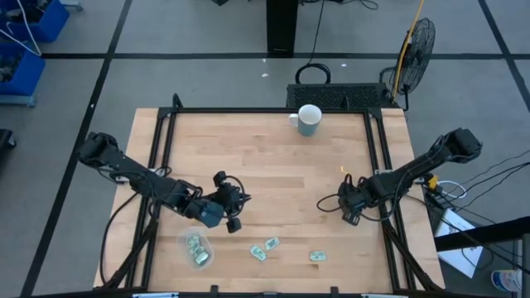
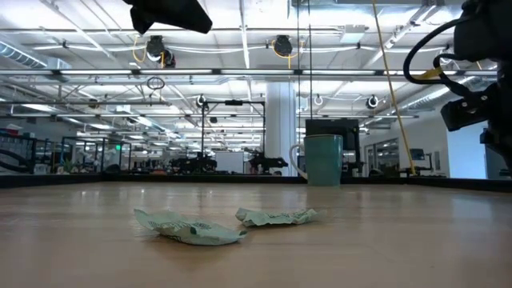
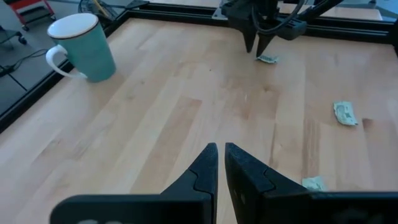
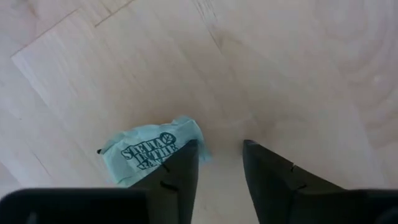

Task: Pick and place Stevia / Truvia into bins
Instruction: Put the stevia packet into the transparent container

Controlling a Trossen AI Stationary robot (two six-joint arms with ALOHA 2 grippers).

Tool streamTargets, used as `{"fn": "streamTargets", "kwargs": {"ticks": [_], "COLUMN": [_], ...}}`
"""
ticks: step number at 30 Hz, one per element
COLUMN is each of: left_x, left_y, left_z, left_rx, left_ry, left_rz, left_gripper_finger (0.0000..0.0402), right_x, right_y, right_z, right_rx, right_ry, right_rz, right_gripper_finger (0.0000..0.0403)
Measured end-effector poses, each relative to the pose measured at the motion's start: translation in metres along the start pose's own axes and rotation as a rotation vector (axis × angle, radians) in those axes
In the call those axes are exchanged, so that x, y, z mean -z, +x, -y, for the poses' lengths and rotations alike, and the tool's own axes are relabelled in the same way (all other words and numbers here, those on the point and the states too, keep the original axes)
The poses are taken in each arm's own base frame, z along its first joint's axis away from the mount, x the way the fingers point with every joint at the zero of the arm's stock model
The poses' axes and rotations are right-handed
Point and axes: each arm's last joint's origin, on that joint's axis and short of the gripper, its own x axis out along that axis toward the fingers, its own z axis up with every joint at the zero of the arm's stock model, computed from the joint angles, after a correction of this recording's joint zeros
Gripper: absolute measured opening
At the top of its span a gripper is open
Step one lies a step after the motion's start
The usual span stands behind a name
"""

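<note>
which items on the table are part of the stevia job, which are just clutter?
Job:
- Stevia packets: loose ones; one under the right gripper, beside its fingers; a few already in the bin
- clear bin
- left gripper, above the table near the bin

Just there:
- teal mug, at the far edge
- fan, off the table

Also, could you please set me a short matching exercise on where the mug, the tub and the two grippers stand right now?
Things:
1 mug
2 clear tub
3 left gripper
4 right gripper

States:
A jaws apart, low over a Stevia packet
B upright at the table's far edge
C holds green packets
D jaws nearly together, above bare wood

Pairs: 1-B, 2-C, 3-D, 4-A.
</note>
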Motion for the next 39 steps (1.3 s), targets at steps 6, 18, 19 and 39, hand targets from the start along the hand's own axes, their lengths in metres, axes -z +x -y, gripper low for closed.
{"fn": "streamTargets", "kwargs": {"ticks": [6,18,19,39], "left_x": [0.0,-0.004,-0.005,-0.007], "left_y": [0.0,0.006,0.007,0.012], "left_z": [0.0,-0.009,-0.01,-0.016], "left_rx": [-0.001,-0.03,-0.035,0.009], "left_ry": [0.001,-0.042,-0.056,-0.077], "left_rz": [0.0,0.005,0.005,-0.03], "left_gripper_finger": [0.0037,0.0037,0.0037,0.0037], "right_x": [0.0,-0.015,-0.016,-0.007], "right_y": [-0.004,-0.019,-0.02,-0.007], "right_z": [-0.001,-0.021,-0.022,-0.023], "right_rx": [-0.065,-0.305,-0.311,-0.3], "right_ry": [-0.021,-0.231,-0.246,-0.404], "right_rz": [0.017,0.265,0.276,0.28], "right_gripper_finger": [0.0067,0.0002,0.0001,0.0097]}}
